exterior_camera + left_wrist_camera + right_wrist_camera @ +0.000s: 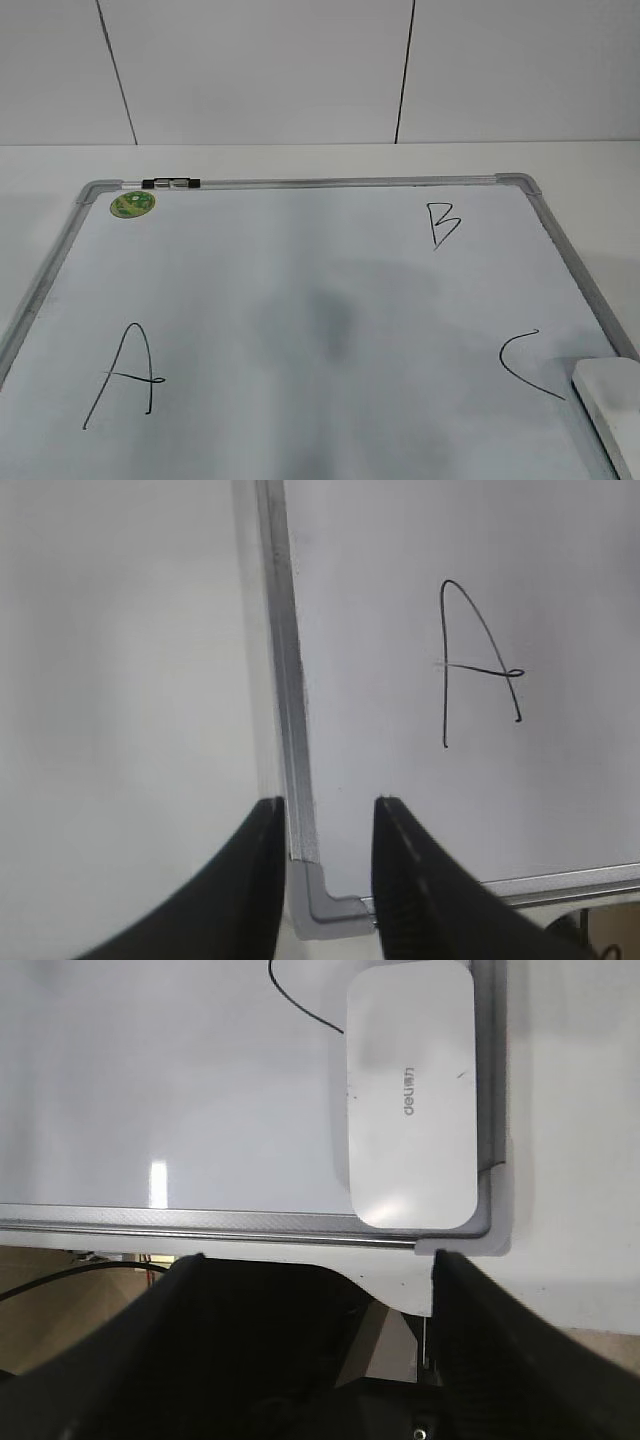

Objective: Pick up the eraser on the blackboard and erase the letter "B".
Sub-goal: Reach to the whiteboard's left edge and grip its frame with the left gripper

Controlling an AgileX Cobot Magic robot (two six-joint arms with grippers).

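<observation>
The blackboard (300,300), a white dry-erase board with a grey frame, lies flat on the table. The small black letter "B" (441,224) is at its far right. The white eraser (610,405) lies on the board's near right corner, next to the "C"; in the right wrist view the eraser (410,1090) lies flat ahead of my right gripper (318,1265), which is open, empty and short of the board's near edge. My left gripper (328,815) is open and empty over the board's near left corner. Neither gripper shows in the exterior view.
A large "A" (125,375) is at the board's near left and a curved "C" (525,365) at the near right. A green round disc (132,204) and a black marker (171,183) sit at the far left corner. A white wall stands behind the table.
</observation>
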